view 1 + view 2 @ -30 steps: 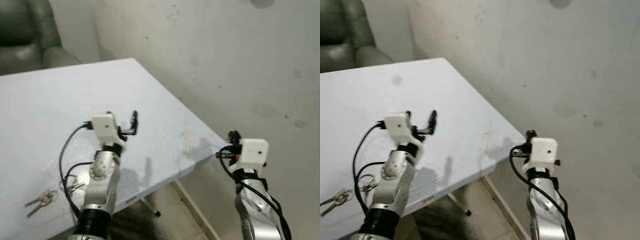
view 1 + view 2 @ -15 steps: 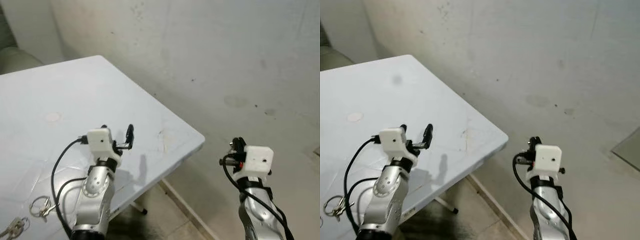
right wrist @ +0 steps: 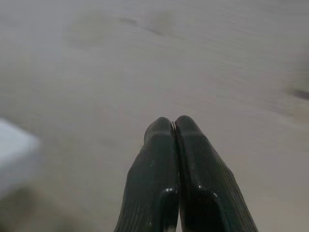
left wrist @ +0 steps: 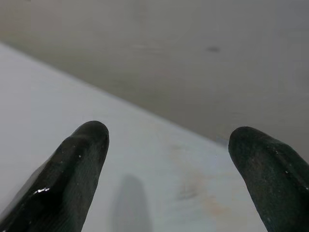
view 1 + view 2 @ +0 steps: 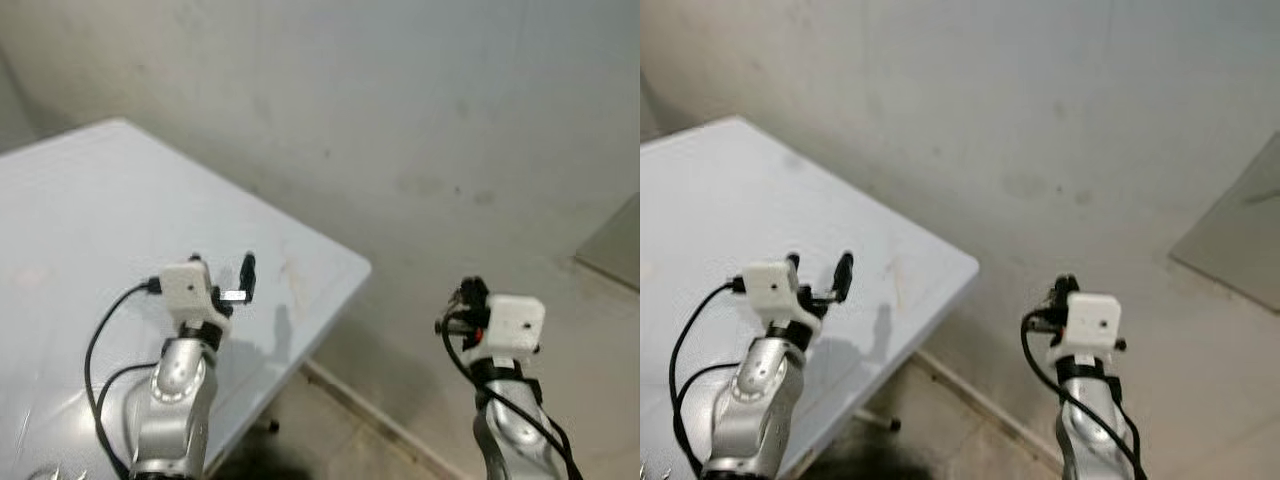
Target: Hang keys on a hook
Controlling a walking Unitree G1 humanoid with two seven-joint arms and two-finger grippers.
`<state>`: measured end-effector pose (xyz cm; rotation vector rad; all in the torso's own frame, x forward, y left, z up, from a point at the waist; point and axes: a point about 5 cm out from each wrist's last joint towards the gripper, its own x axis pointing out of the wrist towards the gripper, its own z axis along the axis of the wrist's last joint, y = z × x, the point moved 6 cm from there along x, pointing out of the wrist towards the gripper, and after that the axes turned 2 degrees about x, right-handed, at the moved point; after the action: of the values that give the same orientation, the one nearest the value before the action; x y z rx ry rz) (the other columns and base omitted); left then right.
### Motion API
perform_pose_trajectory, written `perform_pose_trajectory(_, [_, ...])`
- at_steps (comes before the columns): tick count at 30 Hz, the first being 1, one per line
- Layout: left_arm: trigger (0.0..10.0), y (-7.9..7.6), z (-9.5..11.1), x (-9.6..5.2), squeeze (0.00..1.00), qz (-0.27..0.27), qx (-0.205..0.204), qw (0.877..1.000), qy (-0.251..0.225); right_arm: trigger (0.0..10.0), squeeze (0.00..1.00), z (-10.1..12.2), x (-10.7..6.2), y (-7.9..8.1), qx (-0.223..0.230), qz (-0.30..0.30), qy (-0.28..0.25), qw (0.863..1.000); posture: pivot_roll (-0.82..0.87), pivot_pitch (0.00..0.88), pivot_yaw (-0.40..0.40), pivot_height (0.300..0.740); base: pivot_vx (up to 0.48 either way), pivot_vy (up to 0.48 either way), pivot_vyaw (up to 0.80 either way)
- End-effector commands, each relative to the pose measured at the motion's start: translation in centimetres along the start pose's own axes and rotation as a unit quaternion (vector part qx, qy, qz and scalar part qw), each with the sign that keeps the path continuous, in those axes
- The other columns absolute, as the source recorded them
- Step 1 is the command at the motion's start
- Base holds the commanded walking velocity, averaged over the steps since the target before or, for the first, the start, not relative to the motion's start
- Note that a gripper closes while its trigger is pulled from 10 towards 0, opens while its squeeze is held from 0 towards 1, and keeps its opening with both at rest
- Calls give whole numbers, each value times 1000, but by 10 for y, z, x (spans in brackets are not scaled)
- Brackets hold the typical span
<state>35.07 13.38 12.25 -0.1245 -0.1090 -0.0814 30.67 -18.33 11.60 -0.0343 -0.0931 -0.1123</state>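
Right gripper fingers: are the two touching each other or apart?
Touching. The right wrist view shows the right gripper fingers pressed together, no gap.

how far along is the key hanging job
Nothing looks done yet. The left gripper is open and empty over the white table; the right gripper is shut with nothing seen in it, out past the table by the wall. Left to do: pick up keys, find a hook, hang them.

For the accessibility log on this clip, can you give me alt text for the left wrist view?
The left gripper has its two black fingers spread wide apart with nothing between them, held over the white table. Past the table's edge is a stained grey wall.
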Motion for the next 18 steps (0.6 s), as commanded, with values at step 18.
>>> perform_pose_trajectory(18, [10000, -10, -1, -1, 0, -17, 4, 1000, 6, 10000, 0, 4, -1, 0, 3, -9, -4, 1000, -24, 31, -65, 740, 0, 0, -775])
